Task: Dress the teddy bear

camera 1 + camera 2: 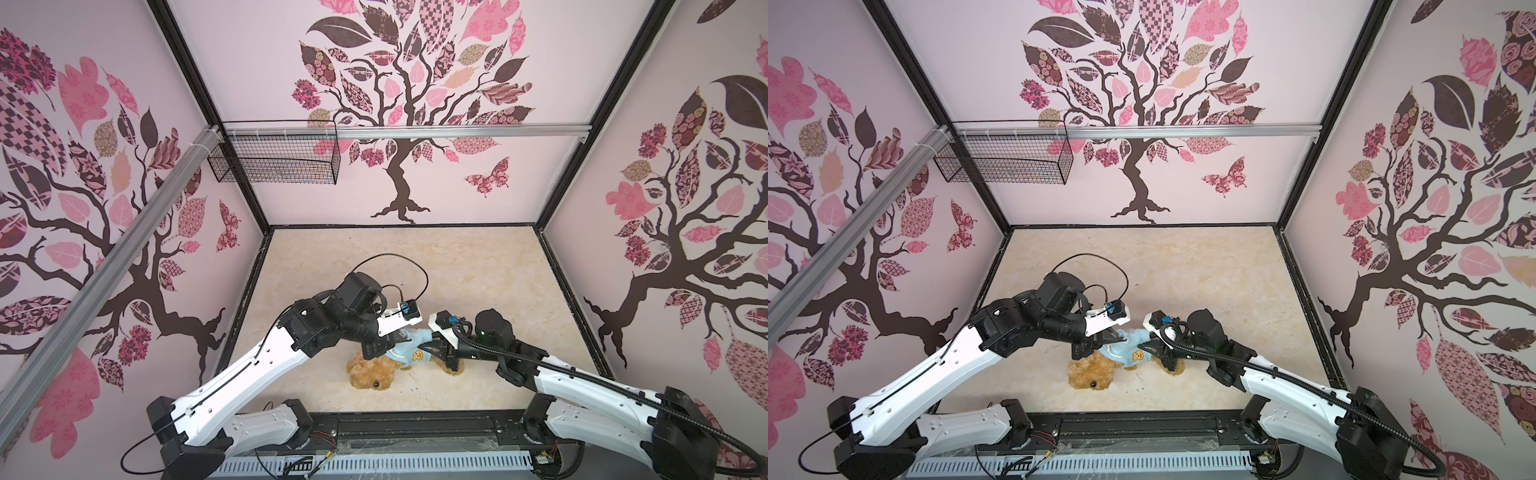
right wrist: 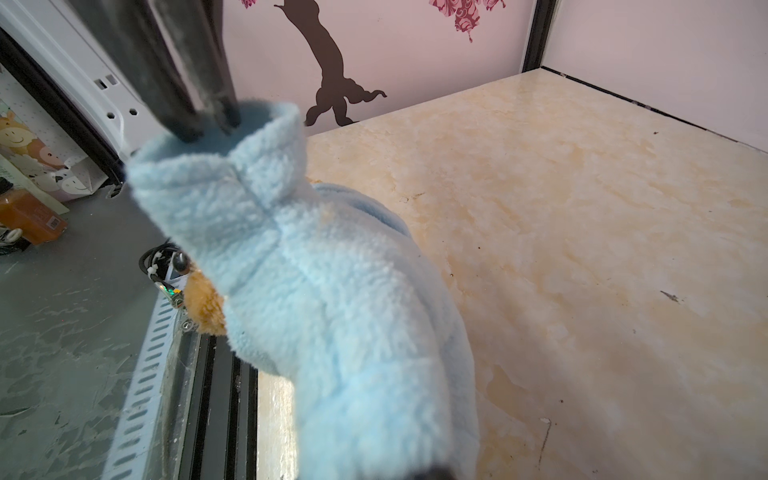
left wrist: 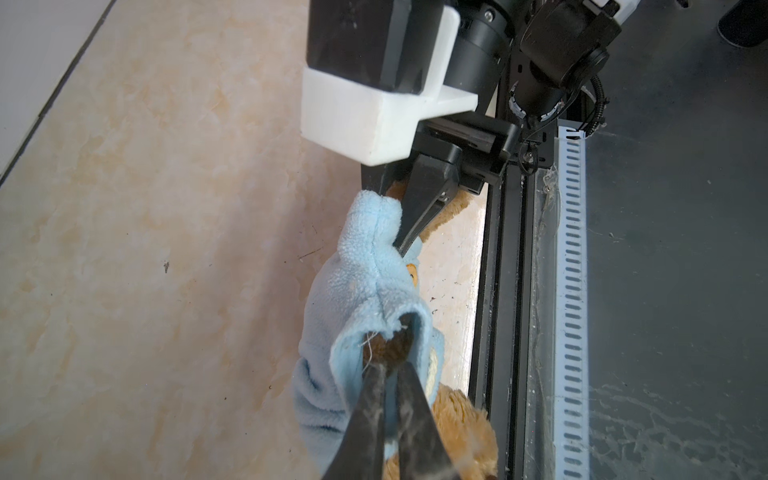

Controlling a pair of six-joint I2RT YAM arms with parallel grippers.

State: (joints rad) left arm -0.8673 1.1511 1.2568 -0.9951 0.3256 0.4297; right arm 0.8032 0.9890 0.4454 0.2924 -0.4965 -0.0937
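The teddy bear (image 1: pixel 371 375) lies near the table's front edge in both top views, head toward the front left. It wears a light-blue shirt (image 1: pixel 409 353) with an orange bear face. My left gripper (image 3: pixel 390 361) reaches into a sleeve cuff (image 3: pixel 419 328). Its fingers stand almost together on brown fur inside the cuff. My right gripper (image 3: pixel 401 247) is shut on the shirt's opposite end, with a furry leg (image 1: pixel 453 365) beside it. In the right wrist view the shirt (image 2: pixel 332 291) covers my own jaws, and the left gripper (image 2: pixel 208 120) shows in the cuff.
A black wire basket (image 1: pixel 274 158) hangs from the aluminium rail at the back left. A black frame rail (image 1: pixel 415 419) and a slotted cable duct (image 1: pixel 374 461) run along the front edge, close to the bear's head. Patterned walls close in the marbled tabletop (image 1: pixel 457 270).
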